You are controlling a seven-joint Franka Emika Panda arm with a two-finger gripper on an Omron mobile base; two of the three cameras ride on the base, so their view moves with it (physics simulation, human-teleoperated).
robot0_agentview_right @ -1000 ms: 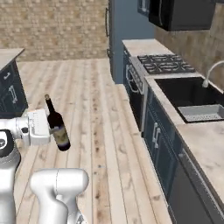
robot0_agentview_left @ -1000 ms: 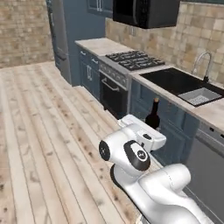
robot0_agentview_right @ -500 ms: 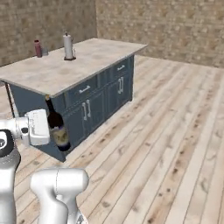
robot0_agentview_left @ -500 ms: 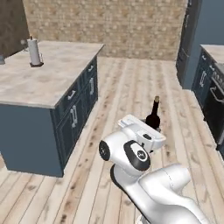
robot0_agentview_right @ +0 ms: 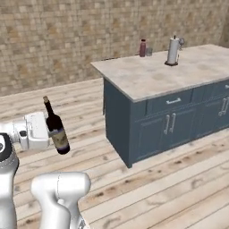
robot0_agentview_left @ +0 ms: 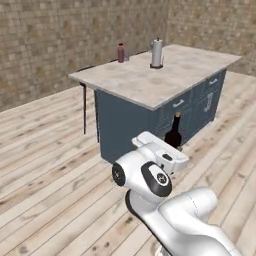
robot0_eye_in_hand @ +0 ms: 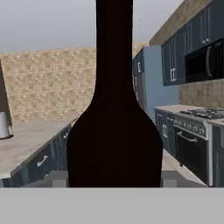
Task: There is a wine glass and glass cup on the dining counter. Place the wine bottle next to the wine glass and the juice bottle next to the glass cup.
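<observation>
Gripper [robot0_agentview_right: 48,134] pinches the wine bottle [robot0_agentview_right: 56,128] by its body, held clear of the wood floor [robot0_agentview_right: 179,179] and tilted slightly, near side of the dining counter [robot0_agentview_right: 156,74]. Juice bottle [robot0_agentview_right: 142,48] stands at the counter's far edge, a glass cup [robot0_agentview_right: 149,52] just beside it. A steel paper-towel holder [robot0_agentview_right: 172,51] stands to their right.

- Wine bottle [robot0_agentview_right: 55,126] carried upright over the floor, well apart from the dining counter [robot0_agentview_right: 147,76].
- Juice bottle [robot0_agentview_right: 142,47] standing near the counter's far edge, paper towel holder [robot0_agentview_right: 172,51] to its right.
</observation>
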